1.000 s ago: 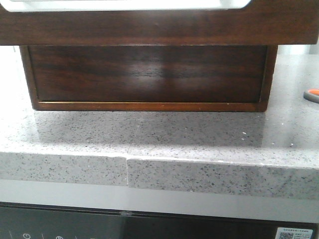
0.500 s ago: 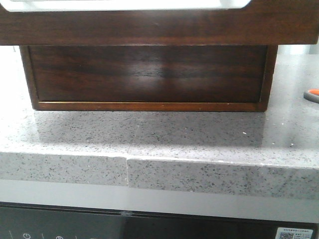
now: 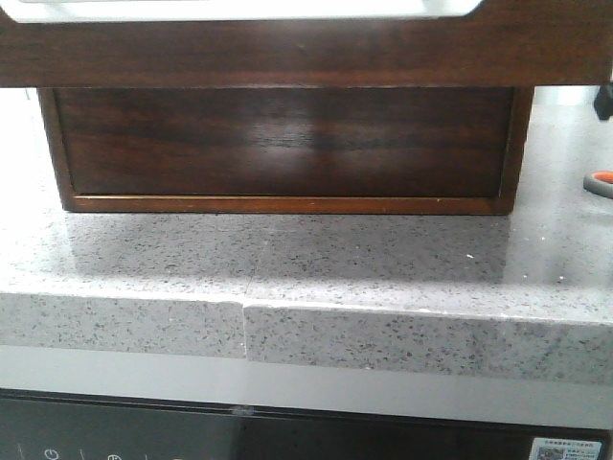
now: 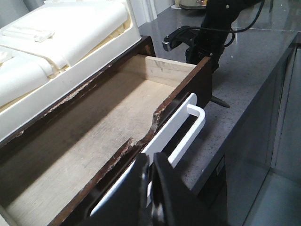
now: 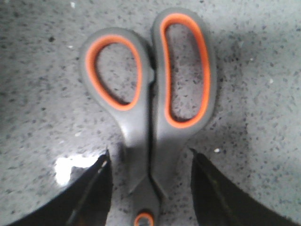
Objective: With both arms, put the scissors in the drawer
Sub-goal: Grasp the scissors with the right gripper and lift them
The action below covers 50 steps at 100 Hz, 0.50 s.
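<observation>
The drawer point(image 3: 306, 48) is pulled out over the cabinet; its glossy dark face fills the top of the front view. In the left wrist view it stands open, with a bare wooden floor point(image 4: 94, 132). My left gripper point(image 4: 151, 172) is shut on its white handle point(image 4: 190, 125). The scissors point(image 5: 150, 94), grey with orange-lined loops, lie flat on the speckled counter. My right gripper point(image 5: 149, 162) is open, with one finger on each side of the scissors' shank, not touching it. In the front view only the scissors' handle tip point(image 3: 600, 182) shows at the right edge.
The dark wooden cabinet point(image 3: 287, 144) stands on the grey speckled counter point(image 3: 287, 259), whose front edge is near. White foam packing point(image 4: 56, 42) lies on the cabinet top. My right arm point(image 4: 207, 33) stands past the drawer's far end.
A dark part of my right arm has come into the front view at the right edge, above the scissors. The drawer and cabinet have not moved.
</observation>
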Motion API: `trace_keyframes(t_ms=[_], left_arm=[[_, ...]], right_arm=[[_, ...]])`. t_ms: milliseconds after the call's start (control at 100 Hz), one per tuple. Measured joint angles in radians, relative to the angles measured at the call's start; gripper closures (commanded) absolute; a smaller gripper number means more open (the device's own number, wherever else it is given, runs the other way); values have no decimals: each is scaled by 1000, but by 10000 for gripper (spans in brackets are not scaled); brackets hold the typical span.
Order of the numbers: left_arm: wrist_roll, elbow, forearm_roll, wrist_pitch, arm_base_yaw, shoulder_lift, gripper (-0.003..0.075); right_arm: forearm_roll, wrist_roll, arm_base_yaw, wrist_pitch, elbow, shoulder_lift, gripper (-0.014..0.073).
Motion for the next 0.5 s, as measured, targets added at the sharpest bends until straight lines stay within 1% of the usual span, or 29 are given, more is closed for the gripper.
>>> trace_keyframes(t_ms=[230, 300, 360, 420, 480, 490, 500], left_arm=[[-7, 0, 0, 0, 0, 0, 740], [-9, 0, -2, 0, 0, 0, 740], [-11, 0, -2, 0, 0, 0, 740], [-13, 0, -2, 0, 0, 0, 740], [-13, 0, -2, 0, 0, 0, 740], [-13, 0, -2, 0, 0, 0, 740], [-13, 0, -2, 0, 0, 0, 740]], right_arm=[[-9, 3, -2, -16, -6, 33, 261], [-10, 3, -2, -20, -8, 36, 276], [-12, 3, -2, -18, -12, 41, 335], [-12, 3, -2, -16, -14, 42, 422], [-12, 3, -2, -11, -14, 42, 551], [-12, 3, -2, -11, -14, 42, 551], [-12, 3, -2, -11, -16, 42, 577]])
